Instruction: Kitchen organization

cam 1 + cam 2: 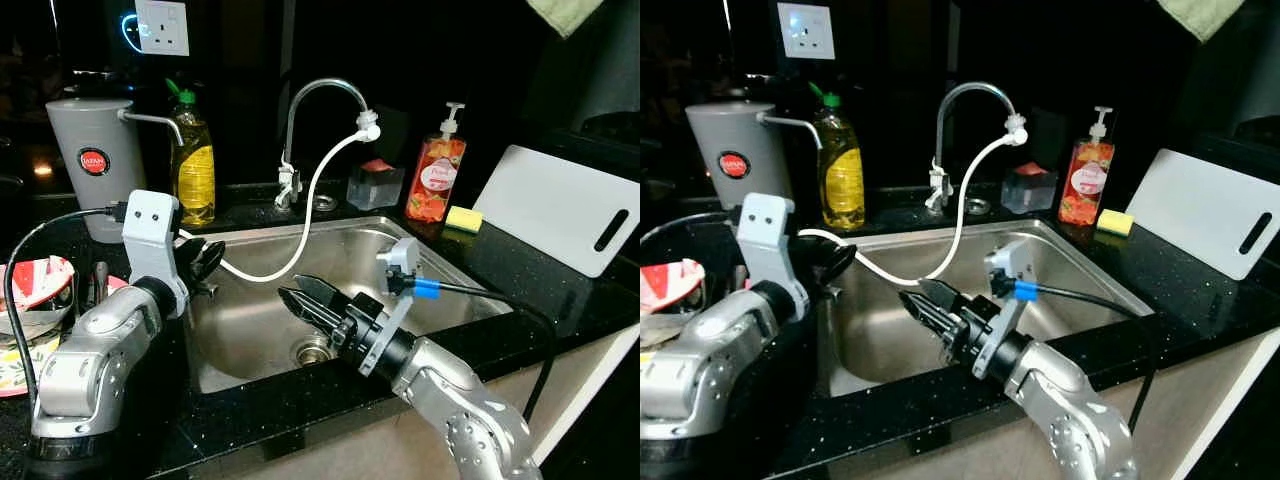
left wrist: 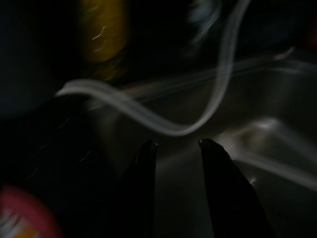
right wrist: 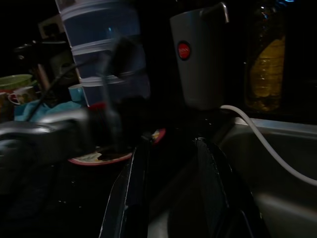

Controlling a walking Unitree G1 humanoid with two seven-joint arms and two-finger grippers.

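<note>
Sink (image 1: pixel 440 262): steel, sunk in dark desk, white hose (image 1: pixel 310 215) trailing inside. Left end effector (image 1: pixel 205 260) at sink's left rim, right end effector (image 1: pixel 312 300) over basin; both parted, empty. Advice: approach slowly, avoid snagging hose.

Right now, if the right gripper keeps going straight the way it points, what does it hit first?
The right gripper, fingers apart, points across the sink toward the left gripper at the basin's left edge. It would probably meet that first, though depth is unclear.
</note>
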